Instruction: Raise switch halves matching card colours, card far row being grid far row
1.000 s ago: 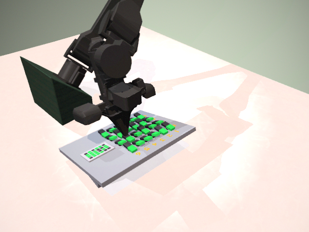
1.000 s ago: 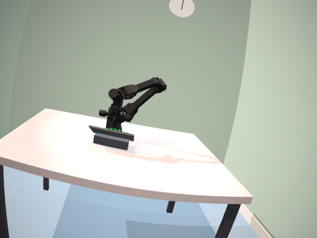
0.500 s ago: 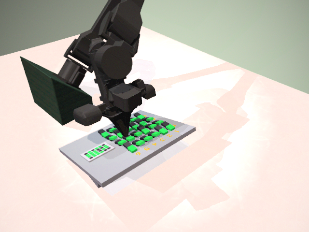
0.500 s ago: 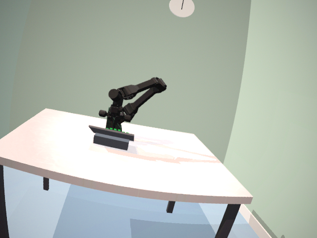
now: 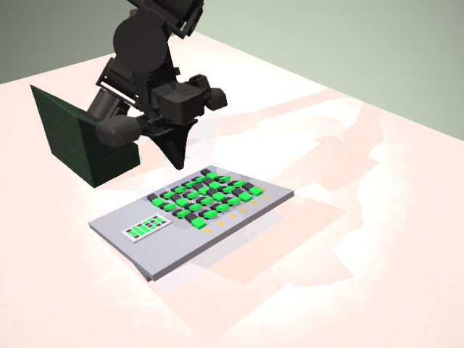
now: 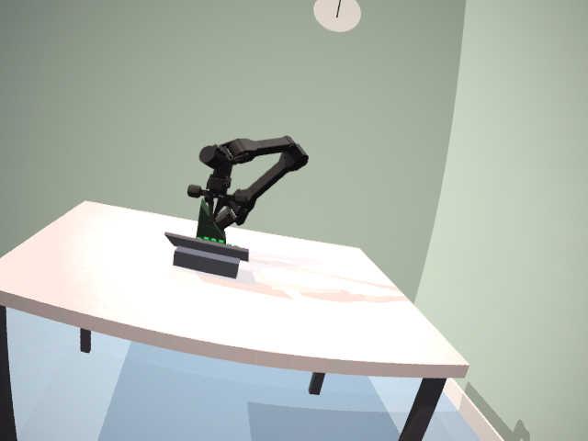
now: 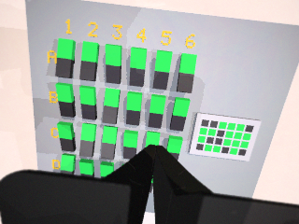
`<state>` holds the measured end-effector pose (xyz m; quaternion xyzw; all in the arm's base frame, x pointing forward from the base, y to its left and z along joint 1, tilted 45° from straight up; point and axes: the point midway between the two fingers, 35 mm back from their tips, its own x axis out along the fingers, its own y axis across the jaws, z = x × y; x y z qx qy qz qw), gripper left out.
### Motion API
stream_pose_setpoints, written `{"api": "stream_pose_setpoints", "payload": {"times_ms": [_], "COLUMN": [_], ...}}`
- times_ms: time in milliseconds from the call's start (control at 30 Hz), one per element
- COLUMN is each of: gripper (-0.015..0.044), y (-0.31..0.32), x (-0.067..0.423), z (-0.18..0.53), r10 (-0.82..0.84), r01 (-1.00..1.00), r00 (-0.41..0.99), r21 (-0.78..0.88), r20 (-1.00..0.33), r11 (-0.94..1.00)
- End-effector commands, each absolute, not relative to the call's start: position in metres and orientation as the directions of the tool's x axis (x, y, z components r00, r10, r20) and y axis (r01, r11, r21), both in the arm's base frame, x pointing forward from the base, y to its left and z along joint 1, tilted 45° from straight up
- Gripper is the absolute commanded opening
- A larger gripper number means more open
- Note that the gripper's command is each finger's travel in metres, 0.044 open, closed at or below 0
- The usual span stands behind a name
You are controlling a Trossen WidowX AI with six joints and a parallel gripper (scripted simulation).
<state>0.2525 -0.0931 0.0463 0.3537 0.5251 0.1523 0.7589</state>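
The gripper point(image 5: 179, 164) is clenched on nothing, its two dark fingers pressed together into one wedge that serves as a pressing tip. In the top view it is held above the panel point(image 5: 258, 202), off the near edge of the grid, at about 11 o'clock from the grid's middle; no switch is touched. In the wrist view the wedge point(image 7: 151, 156) is seen at 6 o'clock, covering part of row D, with row C just beyond it.

The switches point(image 7: 135, 72) are laid out in rows A to D and columns 1 to 6, each half green and half dark grey. The card point(image 7: 225, 136) lies at 3 o'clock from the grid, on the same panel, apart from the switches. Its far row is read as grey, grey, green, green, green, grey (the small squares are legible, though only just).

The step in hand is judged to be a pause between presses, or the closing lift: the tip is clear and the whole grid can be checked. Which halves are raised cannot be told with certainty from these views, and row D is mostly hidden.

If any switch differs, the tip must be carried over its raised end and driven straight down, with neighbours left untouched. If none differs, stillness at this height is called for.
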Motion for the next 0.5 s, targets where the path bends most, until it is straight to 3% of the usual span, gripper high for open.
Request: {"api": "stream_pose_setpoints", "payload": {"times_ms": [0,100,467], "gripper": [0.0,0.0,0.0], "y": [-0.088,-0.08,-0.058], "x": [0.233,0.215,0.228], "z": [0.045,0.041,0.017], "r10": [0.605,0.605,0.596], "r01": [0.141,0.142,0.141], "r00": [0.395,0.394,0.419], "r21": [0.696,0.696,0.697], "r20": [-0.692,-0.692,-0.685], "r11": [0.704,0.704,0.703]}}
